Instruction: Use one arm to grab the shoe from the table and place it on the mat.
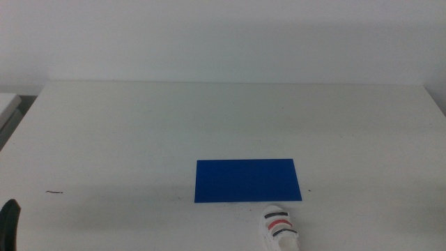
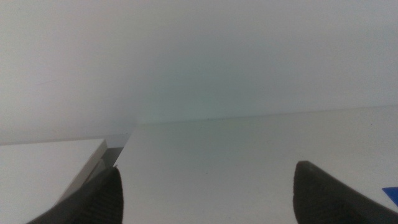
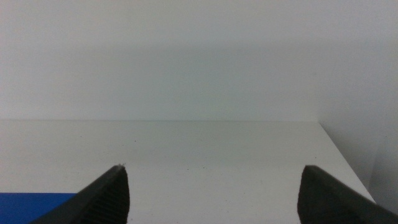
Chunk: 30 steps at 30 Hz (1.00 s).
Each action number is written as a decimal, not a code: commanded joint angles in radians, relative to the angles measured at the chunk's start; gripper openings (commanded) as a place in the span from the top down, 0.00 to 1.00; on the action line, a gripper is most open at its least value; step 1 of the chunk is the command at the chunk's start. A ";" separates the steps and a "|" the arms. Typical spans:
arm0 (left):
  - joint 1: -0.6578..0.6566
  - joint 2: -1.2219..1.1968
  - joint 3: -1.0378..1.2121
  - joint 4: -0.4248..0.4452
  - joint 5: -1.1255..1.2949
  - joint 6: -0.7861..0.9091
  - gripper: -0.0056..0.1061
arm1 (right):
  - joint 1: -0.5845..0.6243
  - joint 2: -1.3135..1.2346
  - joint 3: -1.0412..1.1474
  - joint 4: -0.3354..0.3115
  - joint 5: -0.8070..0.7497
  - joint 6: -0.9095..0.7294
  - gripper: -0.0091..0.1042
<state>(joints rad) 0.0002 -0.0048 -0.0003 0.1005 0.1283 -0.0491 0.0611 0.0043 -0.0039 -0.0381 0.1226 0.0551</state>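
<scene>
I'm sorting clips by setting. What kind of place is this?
Probably a robot test bench: a wide plain white tabletop against a bare pale wall, bearing only a flat deep-blue rectangular mat and a small white strapped shoe.

A deep-blue mat [image 1: 247, 180] is seen on a plain white worktop [image 1: 139, 125] flecked with tiny dark specks. The white shoe [image 1: 280, 229] is crossed by one red strap between two dark grey.

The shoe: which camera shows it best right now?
The middle view. The shoe lies on the table just near of the mat, its straps visible, though the frame's bottom edge cuts it off. Neither wrist view shows it; both look across bare tabletop, each catching only a sliver of mat.
</scene>
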 commanded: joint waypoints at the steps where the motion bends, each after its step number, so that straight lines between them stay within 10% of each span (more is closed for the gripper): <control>1: 0.000 0.005 0.000 -0.004 -0.013 -0.001 0.11 | -0.002 -0.004 0.004 -0.002 -0.013 -0.002 0.16; 11: 0.000 0.005 0.000 -0.004 -0.013 -0.001 0.11 | -0.002 -0.004 0.004 0.044 -0.013 0.001 0.16; 24: 0.000 0.005 0.000 -0.004 -0.013 -0.001 0.11 | 0.013 0.628 -0.595 0.054 0.589 0.000 0.16; 30: 0.000 0.005 0.000 -0.004 -0.013 -0.001 0.11 | 0.272 0.973 -0.843 0.104 0.808 0.139 0.16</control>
<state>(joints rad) 0.0002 -0.0048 -0.0003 0.1005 0.1283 -0.0491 0.2633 0.9138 -0.7970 0.0460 0.8740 0.1393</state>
